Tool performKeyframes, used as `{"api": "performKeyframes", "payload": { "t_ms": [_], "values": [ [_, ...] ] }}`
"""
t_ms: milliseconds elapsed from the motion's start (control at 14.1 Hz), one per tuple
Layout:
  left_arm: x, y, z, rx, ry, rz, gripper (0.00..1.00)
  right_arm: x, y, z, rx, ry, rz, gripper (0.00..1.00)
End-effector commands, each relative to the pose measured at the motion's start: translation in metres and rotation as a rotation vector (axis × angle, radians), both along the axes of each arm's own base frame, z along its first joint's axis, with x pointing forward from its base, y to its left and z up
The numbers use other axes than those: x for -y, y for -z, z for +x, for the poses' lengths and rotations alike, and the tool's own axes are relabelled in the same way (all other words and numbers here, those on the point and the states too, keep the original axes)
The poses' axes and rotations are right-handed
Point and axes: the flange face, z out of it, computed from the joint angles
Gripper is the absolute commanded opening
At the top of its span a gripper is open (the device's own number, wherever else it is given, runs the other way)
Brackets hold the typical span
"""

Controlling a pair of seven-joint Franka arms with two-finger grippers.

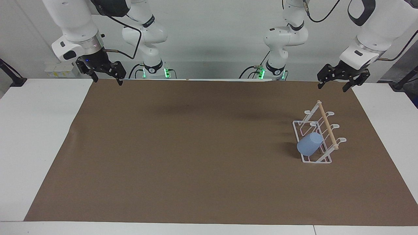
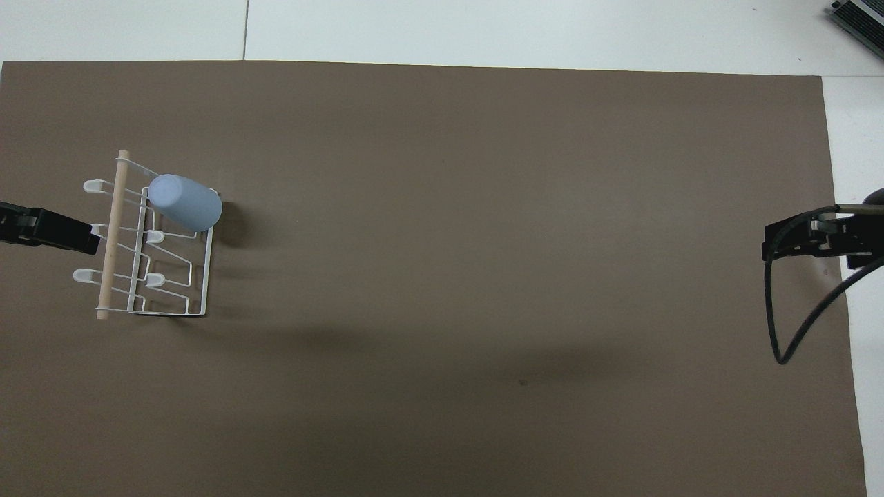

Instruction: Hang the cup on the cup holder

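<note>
The light-blue cup (image 1: 309, 144) (image 2: 185, 201) hangs tilted, mouth down, on a prong of the white wire cup holder (image 1: 318, 137) (image 2: 148, 241), which stands on the brown mat at the left arm's end of the table. The cup sits at the holder's end farthest from the robots. My left gripper (image 1: 333, 85) (image 2: 86, 238) hangs open and empty in the air beside the holder's wooden rod, apart from it. My right gripper (image 1: 107, 79) (image 2: 766, 243) waits open and empty over the mat's edge at the right arm's end.
A brown mat (image 1: 196, 147) covers most of the white table (image 1: 36, 130). A black cable (image 2: 794, 324) loops down from the right arm over the mat's edge. A grey device (image 2: 860, 17) lies at the table's farthest corner.
</note>
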Motion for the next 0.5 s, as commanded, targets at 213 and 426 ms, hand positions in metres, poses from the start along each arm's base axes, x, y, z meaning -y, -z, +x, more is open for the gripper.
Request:
{"api": "performKeyframes", "payload": {
  "t_ms": [213, 426],
  "values": [
    [-0.0183, -0.0047, 0.0041, 0.019, -0.014, -0.001, 1.0, 0.0019, -0.0008, -0.007, -0.002, 0.009, 0.003, 1.0],
    [-0.0186, -0.0041, 0.0048, 0.02, -0.008, -0.005, 1.0, 0.0019, -0.0008, -0.007, -0.002, 0.011, 0.003, 1.0]
  ]
}}
